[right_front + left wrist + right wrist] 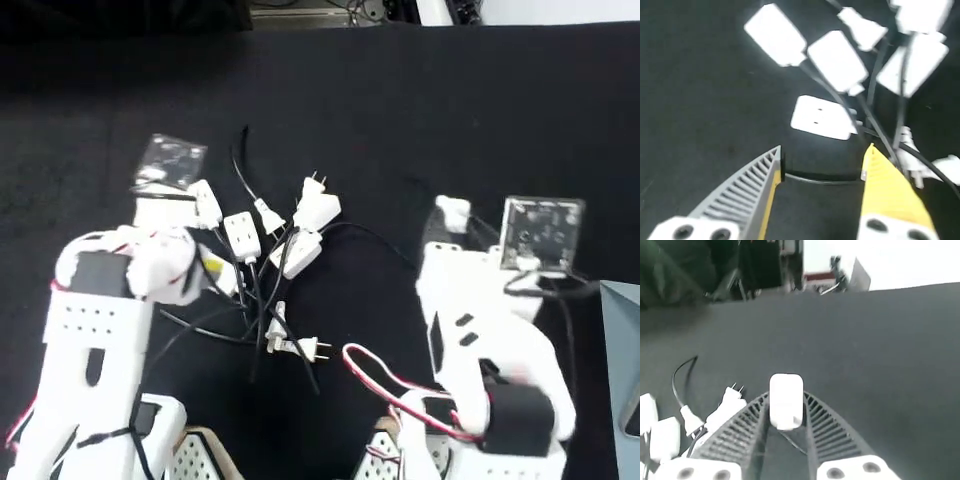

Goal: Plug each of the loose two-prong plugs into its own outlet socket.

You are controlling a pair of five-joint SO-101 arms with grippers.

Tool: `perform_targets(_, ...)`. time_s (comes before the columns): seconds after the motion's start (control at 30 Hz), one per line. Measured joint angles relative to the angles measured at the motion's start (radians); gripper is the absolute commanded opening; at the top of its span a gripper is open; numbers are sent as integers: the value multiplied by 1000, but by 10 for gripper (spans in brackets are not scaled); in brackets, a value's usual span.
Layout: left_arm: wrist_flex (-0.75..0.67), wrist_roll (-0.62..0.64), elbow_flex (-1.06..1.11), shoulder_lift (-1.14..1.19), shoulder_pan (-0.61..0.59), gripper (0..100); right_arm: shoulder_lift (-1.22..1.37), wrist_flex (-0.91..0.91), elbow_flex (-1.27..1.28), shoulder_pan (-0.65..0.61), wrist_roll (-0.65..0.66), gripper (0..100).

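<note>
A cluster of white outlet sockets and two-prong plugs on black cords lies mid-table: sockets [242, 235] [295, 252], a plug with prongs pointing away [318, 205], and a loose plug [310, 348] nearer the front. My left gripper [822, 165] is open, its grey and yellow fingers either side of a socket [820, 117] just ahead on the cloth; in the high view the left gripper [212, 270] sits at the cluster's left edge. My right gripper [786, 415] is shut on a small white block [786, 400], held above the cloth right of the cluster [452, 213].
Black cords [255, 300] cross and loop between the sockets. More sockets [775, 35] [837, 60] lie beyond the left gripper. A grey-blue object [622, 380] stands at the right edge. Open black cloth [420, 110] stretches behind the cluster.
</note>
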Motion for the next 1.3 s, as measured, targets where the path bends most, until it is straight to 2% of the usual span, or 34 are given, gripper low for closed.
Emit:
perform_targets(0.1, -29, 0, 0, 37, 72, 261, -44, 0, 0, 8, 0, 12)
perform_targets(0.23, -101, 32, 0, 103, 84, 257, -72, -29, 17, 6, 0, 12)
perform_targets(0.4, -146, 104, 0, 135, 87, 256, -72, -86, 150, -149, 0, 12)
perform_targets(0.53, -149, 173, 0, 135, 23, 258, -66, -155, 290, -287, 0, 12)
perform_targets(0.67, -150, 192, 0, 117, -103, 258, -71, -189, 397, -339, 6, 12)
perform_targets(0.8, -150, 192, 15, 66, -181, 259, -68, -176, 448, -356, 78, 12)
perform_targets(1.07, -190, 192, 163, -71, -192, 259, -66, -5, 491, -354, 230, 27)
perform_targets(1.3, -276, 192, 316, -170, -192, 260, 199, 31, 465, -354, 256, 28)
